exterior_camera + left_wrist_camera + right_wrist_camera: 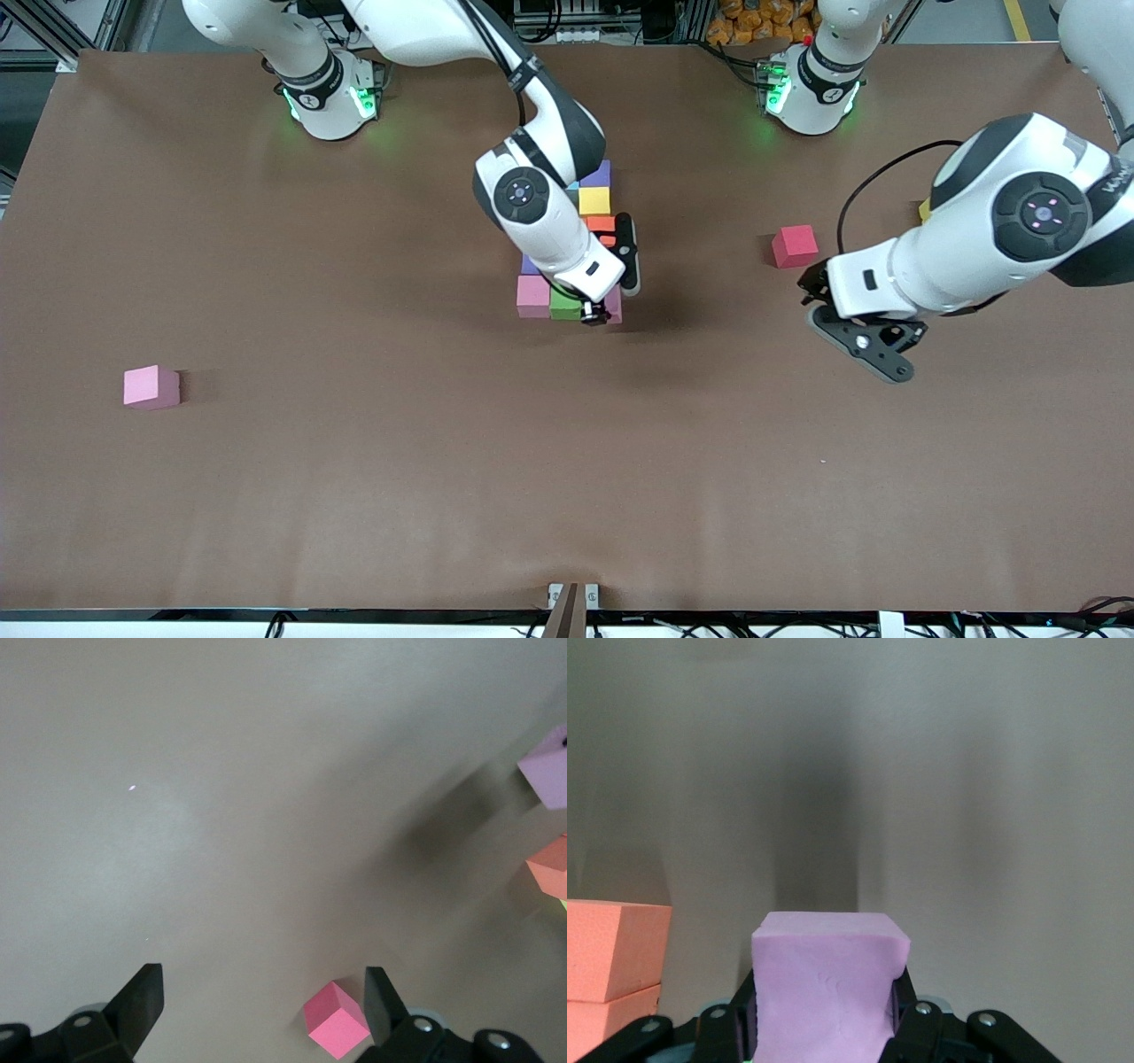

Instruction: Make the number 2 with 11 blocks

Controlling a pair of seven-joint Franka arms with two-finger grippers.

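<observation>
Your right gripper [824, 1028] is closed on a purple block [826, 979], its fingers [722, 1028] pressing the block's two opposite sides so the cube sits squarely between them. In the front view this gripper [602, 310] sits at the end of the bottom row of the figure [576, 257], directly beside the green block [564, 302], which in turn adjoins a pink block [533, 295]. The hold is square, probably so the cube can be seated flush against its neighbours; whether it already rests on the table cannot be told.

Above the gripper in the front view, the figure's column shows an orange block [601, 223], a yellow block [594, 201] and another purple block [599, 174]; the arm hides much of the rest. In the right wrist view, two orange blocks [616, 961] lie just beside the held cube.

Your left gripper [261, 1014] hangs wide open and empty over bare table; this arm is moving. A red block [335, 1020] lies near one of its fingers [142, 1001], apparently the next candidate; the front view shows this block [794, 245] close to that gripper [864, 341].

A spare pink block [151, 386] lies well apart from both grippers, toward the right arm's end of the table.

No containers are present; the blocks not being held rest on the brown table [567, 496].
</observation>
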